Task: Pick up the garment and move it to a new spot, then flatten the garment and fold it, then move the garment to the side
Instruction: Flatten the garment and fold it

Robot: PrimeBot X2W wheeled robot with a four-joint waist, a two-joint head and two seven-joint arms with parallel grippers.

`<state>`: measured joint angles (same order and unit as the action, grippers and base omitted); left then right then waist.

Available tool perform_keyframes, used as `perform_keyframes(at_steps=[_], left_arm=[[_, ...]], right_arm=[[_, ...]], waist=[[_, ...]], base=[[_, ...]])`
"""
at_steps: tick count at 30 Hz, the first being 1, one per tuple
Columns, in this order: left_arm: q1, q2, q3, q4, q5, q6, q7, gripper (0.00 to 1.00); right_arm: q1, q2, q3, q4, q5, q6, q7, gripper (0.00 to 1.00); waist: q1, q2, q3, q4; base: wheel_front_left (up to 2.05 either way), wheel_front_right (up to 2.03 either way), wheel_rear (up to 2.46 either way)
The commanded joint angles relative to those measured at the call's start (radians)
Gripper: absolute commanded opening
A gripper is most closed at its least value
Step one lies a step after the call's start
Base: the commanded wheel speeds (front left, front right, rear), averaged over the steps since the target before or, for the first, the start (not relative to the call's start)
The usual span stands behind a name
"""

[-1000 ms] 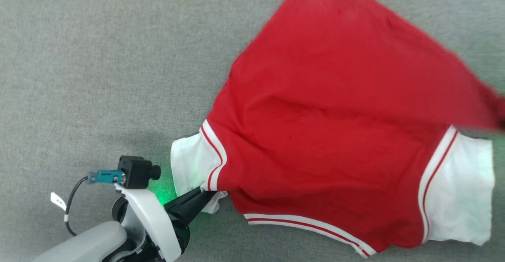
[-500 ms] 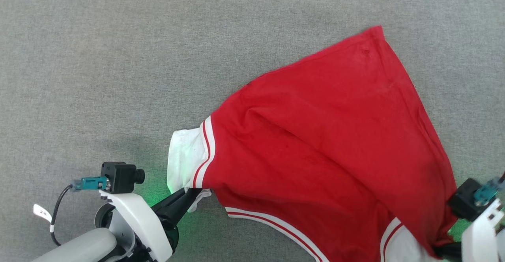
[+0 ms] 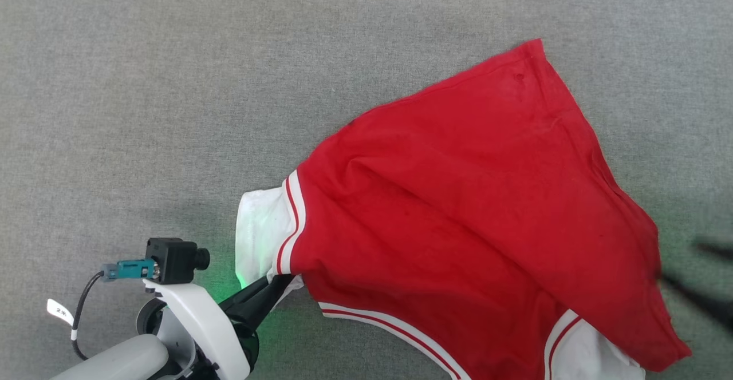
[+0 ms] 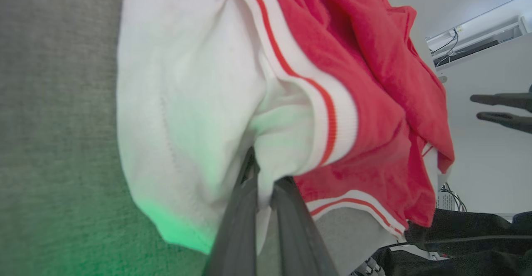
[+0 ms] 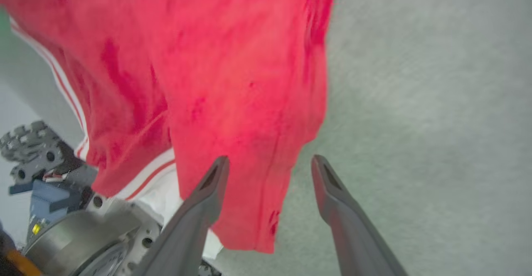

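Observation:
The garment (image 3: 458, 220), a red T-shirt with white sleeves and striped trim, lies rumpled across the grey surface, one hem corner pointing to the far right. At the lower left my left gripper (image 3: 279, 284) is shut on the white sleeve (image 4: 187, 114), with cloth pinched between its fingers (image 4: 245, 209). At the right edge my right gripper (image 3: 681, 264) is a dark blur, just off the garment's right edge. Its jaws stand apart in the right wrist view (image 5: 269, 162), and the loose red cloth (image 5: 232, 80) lies beyond them. The left wrist view has the right gripper (image 4: 476, 106) open in the air.
Grey carpet-like surface (image 3: 172, 82) stretches bare to the left and far side of the garment. Metal parts of my base (image 5: 45, 163) appear at the lower left of the right wrist view. Dark cables and gear (image 4: 465, 230) lie past the surface's near edge.
My right gripper has opened, let go of the garment's right side and drawn away to the right. The red cloth has dropped onto the surface. The left gripper keeps its hold on the sleeve.

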<state>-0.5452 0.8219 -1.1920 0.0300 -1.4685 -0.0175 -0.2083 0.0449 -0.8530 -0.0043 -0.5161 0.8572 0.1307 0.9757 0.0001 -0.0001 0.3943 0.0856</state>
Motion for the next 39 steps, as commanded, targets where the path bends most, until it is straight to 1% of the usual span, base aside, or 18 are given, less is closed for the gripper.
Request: perform_keyframes(at_steps=[1, 3, 5, 8, 12, 14, 17, 19, 23, 27, 30, 32, 33, 34, 35, 39], left_arm=[[0.003, -0.003, 0.004, -0.004, 0.008, 0.001, -0.001, 0.0], [-0.004, -0.006, 0.004, -0.005, 0.012, 0.0, 0.002, 0.0], [-0.019, -0.017, 0.005, -0.006, 0.019, -0.004, 0.006, 0.0], [-0.033, -0.032, 0.004, 0.002, 0.022, -0.012, 0.011, 0.0], [-0.059, -0.062, 0.005, 0.021, 0.03, -0.026, 0.018, 0.0], [-0.071, -0.078, 0.007, 0.034, 0.034, -0.033, 0.02, 0.0], [-0.085, -0.102, 0.007, 0.053, 0.038, -0.043, 0.018, 0.0], [-0.088, -0.12, 0.005, 0.069, 0.041, -0.05, 0.017, 0.0], [-0.097, -0.146, 0.002, 0.103, 0.043, -0.064, 0.015, 0.0], [-0.103, -0.167, 0.002, 0.133, 0.046, -0.074, 0.012, 0.0], [-0.109, -0.179, 0.001, 0.151, 0.046, -0.081, 0.01, 0.0], [-0.112, -0.187, 0.0, 0.162, 0.045, -0.087, 0.009, 0.0], [-0.113, -0.19, 0.0, 0.167, 0.044, -0.086, 0.008, 0.0], [-0.114, -0.193, 0.0, 0.171, 0.042, -0.088, 0.008, 0.0], [-0.114, -0.195, 0.0, 0.175, 0.041, -0.091, 0.008, 0.0], [-0.111, -0.198, 0.01, 0.195, 0.04, -0.095, -0.006, 0.0]], right_arm=[[-0.06, -0.003, -0.063, -0.034, 0.016, 0.0, 0.009, 1.0], [-0.09, -0.008, -0.083, -0.049, 0.017, 0.0, 0.01, 1.0], [-0.169, -0.017, -0.1, -0.054, 0.008, 0.0, 0.003, 1.0], [-0.317, -0.02, -0.049, -0.021, 0.006, 0.0, -0.011, 1.0], [-0.544, -0.005, 0.102, 0.091, -0.041, 0.0, -0.039, 1.0], [-0.651, 0.014, 0.187, 0.175, -0.077, 0.0, -0.049, 1.0], [-0.773, 0.043, 0.307, 0.305, -0.105, 0.0, -0.042, 1.0], [-0.839, 0.05, 0.385, 0.386, -0.125, 0.0, -0.034, 1.0], [-0.928, 0.049, 0.515, 0.511, -0.137, 0.0, -0.034, 1.0], [-0.985, 0.042, 0.606, 0.607, -0.131, 0.0, -0.037, 1.0], [-1.002, 0.035, 0.683, 0.661, -0.12, 0.0, -0.02, 1.0], [-1.007, 0.034, 0.732, 0.677, -0.097, 0.0, -0.01, 1.0], [-1.011, 0.036, 0.75, 0.68, -0.082, 0.0, -0.01, 0.49], [-1.014, 0.038, 0.767, 0.683, -0.064, 0.0, -0.013, 0.21], [-1.02, 0.039, 0.778, 0.687, -0.05, 0.0, -0.016, 0.0], [-1.055, 0.047, 0.767, 0.702, -0.022, 0.0, -0.094, 0.0]], waist=[[-0.0001, 0.0001, 0.008, 0.005], [-0.0001, 0.0001, 0.013, 0.009], [-0.0001, 0.0001, 0.029, 0.018], [-0.0001, 0.0001, 0.052, 0.036], [-0.0001, 0.0001, 0.084, 0.065], [-0.0001, 0.0001, 0.1, 0.082], [-0.0001, 0.0001, 0.122, 0.101], [-0.0001, 0.0001, 0.135, 0.113], [-0.0001, 0.0001, 0.16, 0.132], [-0.0001, 0.0001, 0.176, 0.142], [-0.0001, 0.0001, 0.181, 0.146], [-0.0001, 0.0001, 0.181, 0.147], [-0.0001, 0.0001, 0.18, 0.147], [-0.0001, 0.0001, 0.179, 0.147], [-0.0001, 0.0001, 0.177, 0.146], [-0.0001, 0.0001, 0.159, 0.14]], base=[[0.0, 0.0, 0.0], [0.0, 0.0, 0.0], [0.0, 0.0, 0.0], [0.0, 0.0, 0.0], [0.0, 0.0, 0.0], [0.0, 0.0, 0.0], [0.0, 0.0, 0.0], [0.0, 0.0, 0.0], [0.0, 0.0, 0.0], [0.0, 0.0, 0.0], [0.0, 0.0, 0.0], [0.0, 0.0, 0.0], [0.0, 0.0, 0.0], [0.0, 0.0, 0.0], [0.0, 0.0, 0.0], [0.0, 0.0, 0.0]])
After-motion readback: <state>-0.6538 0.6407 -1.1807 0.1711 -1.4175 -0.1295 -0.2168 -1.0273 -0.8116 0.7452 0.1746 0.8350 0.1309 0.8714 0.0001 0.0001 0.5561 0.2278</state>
